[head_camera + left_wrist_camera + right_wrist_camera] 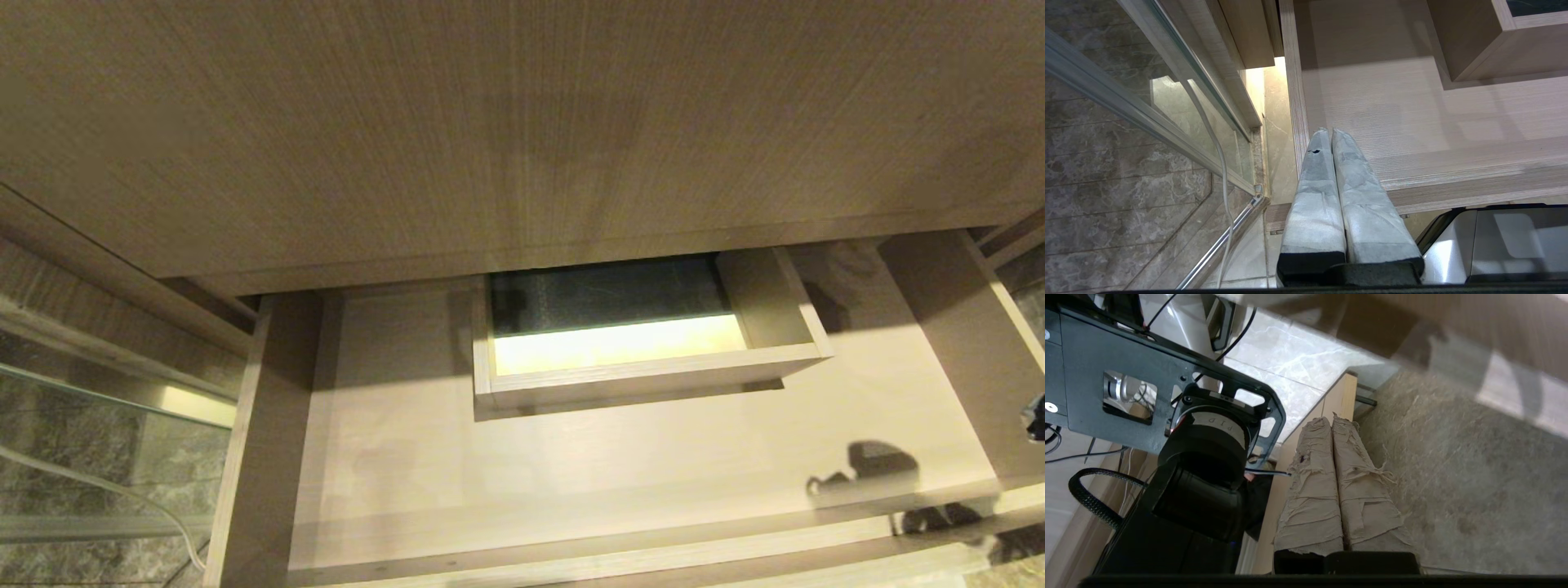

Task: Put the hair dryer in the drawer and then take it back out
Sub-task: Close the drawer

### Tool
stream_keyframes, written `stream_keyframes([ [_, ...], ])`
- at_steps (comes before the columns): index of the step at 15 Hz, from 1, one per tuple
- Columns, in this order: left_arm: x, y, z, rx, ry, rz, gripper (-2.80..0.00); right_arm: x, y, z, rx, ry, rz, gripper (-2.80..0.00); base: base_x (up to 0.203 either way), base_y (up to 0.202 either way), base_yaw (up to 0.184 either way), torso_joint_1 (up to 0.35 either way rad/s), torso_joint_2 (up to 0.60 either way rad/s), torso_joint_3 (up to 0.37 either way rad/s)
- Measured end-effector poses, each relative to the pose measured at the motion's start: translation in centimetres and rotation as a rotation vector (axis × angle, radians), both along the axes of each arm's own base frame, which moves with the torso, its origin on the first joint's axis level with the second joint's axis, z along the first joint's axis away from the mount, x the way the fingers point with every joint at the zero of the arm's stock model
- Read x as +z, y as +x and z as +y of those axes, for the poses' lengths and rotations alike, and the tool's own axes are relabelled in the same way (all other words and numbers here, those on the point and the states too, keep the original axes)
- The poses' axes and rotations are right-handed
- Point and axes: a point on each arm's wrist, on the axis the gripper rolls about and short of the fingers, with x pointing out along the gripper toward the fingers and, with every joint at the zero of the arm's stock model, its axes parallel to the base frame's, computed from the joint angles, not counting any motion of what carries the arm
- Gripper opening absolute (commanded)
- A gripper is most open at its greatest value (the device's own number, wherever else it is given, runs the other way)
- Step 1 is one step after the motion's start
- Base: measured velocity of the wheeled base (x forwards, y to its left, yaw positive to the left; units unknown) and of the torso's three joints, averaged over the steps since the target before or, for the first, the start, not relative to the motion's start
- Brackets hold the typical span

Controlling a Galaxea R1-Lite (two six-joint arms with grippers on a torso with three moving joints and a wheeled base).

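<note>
With no hair dryer in view, the wide light-brown wood-grain drawer (620, 482) lies open and bare, and both the right pincer (1331, 422) and left pincer (1326, 132) are closed on nothing; the dryer would likely be light, rigid, and best gripped by its handle.

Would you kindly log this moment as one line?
drawer: open, hair dryer not in view | left gripper: shut, empty, at drawer's corner | right gripper: shut, empty, outside drawer
</note>
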Motion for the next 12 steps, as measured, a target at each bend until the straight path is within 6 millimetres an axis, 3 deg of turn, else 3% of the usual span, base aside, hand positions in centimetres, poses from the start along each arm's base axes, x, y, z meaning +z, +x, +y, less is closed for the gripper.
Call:
stream_keyframes([
  [12, 0.0, 0.0, 0.0, 0.0, 0.0, -0.001, -2.8, -2.6, 4.4, -1.7, 0.085, -0.089, 0.182, -2.8, 0.0, 0.0, 0.0, 0.0, 0.0, 0.0],
])
